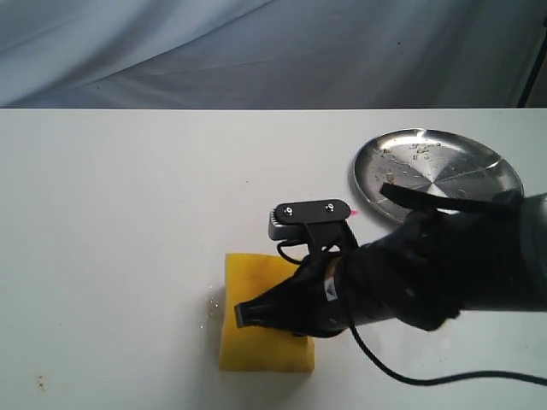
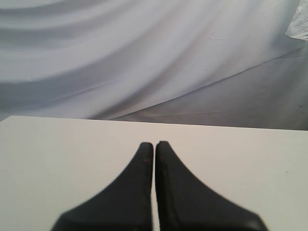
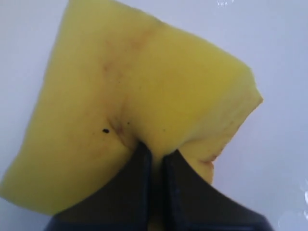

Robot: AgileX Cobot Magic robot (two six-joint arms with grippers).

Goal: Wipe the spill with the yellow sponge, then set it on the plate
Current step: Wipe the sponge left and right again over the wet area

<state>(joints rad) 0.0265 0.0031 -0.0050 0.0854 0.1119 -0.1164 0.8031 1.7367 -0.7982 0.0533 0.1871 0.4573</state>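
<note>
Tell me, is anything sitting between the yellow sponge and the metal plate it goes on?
Nothing visible does. The sponge is pinched by the right end effector, and the plate lies farther back to the right. Between them there is only bare white table, crossed by the robot's own arm.

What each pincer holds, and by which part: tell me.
Right pincer: shut on the sponge, pinching a fold of foam in its upper face. Left pincer: shut, holding nothing.

The exterior view looks down across the white table toward the grey cloth, which the low, level left wrist view shares, while the right wrist view hangs close over the yellow sponge, also seen from outside.
</note>
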